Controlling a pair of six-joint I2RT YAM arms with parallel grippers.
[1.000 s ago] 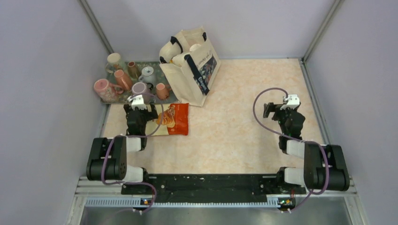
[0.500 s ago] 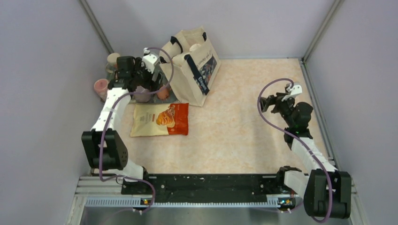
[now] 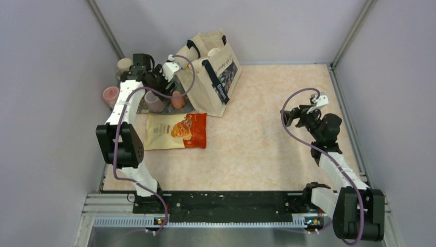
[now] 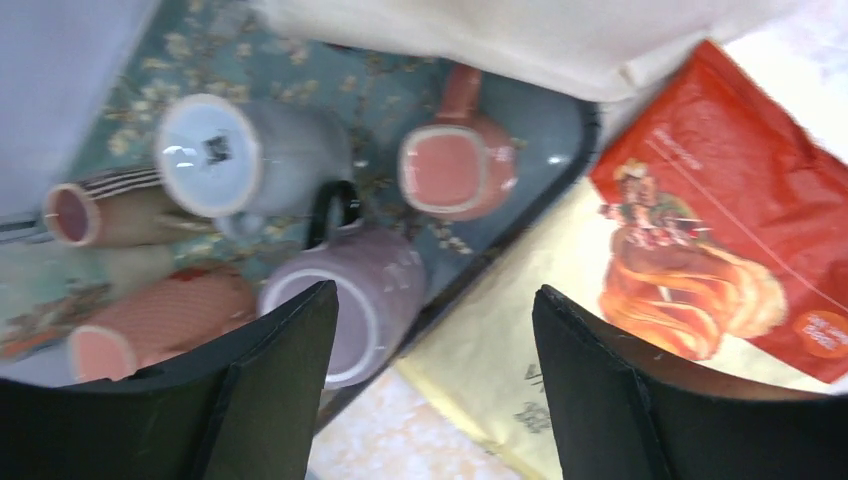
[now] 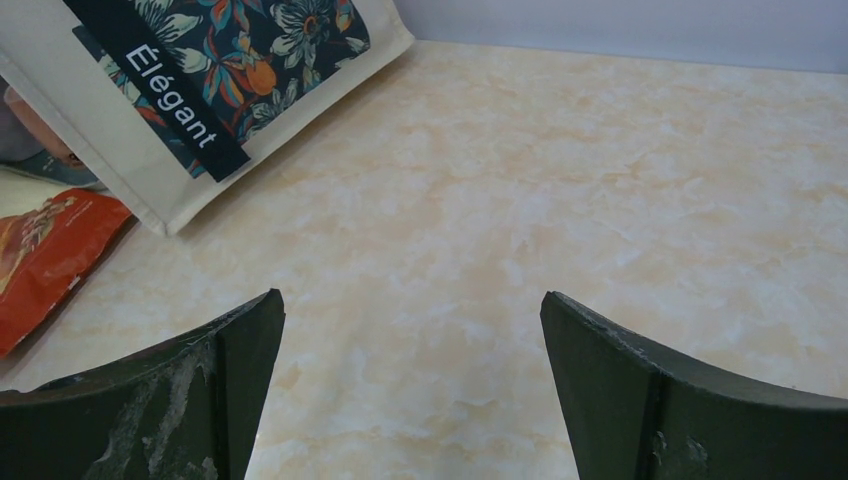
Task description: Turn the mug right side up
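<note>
Several mugs stand on a teal floral tray [image 4: 400,90] at the back left. In the left wrist view a grey mug [image 4: 250,155] shows its base upward, near a salmon mug [image 4: 458,170] and a lilac mug [image 4: 355,300]. A brown striped mug [image 4: 110,205] and a pink patterned mug [image 4: 160,320] also stand there. My left gripper [image 4: 435,400] is open and empty above the tray's near edge, the lilac mug by its left finger; in the top view it [image 3: 157,82] hovers over the tray [image 3: 187,105]. My right gripper [image 3: 295,114] is open and empty at the right.
A cream tote bag [image 3: 208,69] stands right beside the tray, and it also shows in the right wrist view [image 5: 200,80]. A red and yellow snack bag [image 3: 177,131] lies flat in front of the tray, touching its edge. Walls close in the left and back.
My left arm has stretched from above the snack bag out to the mug tray, then shifted slightly right. My right arm has lifted and turned a little leftward.
</note>
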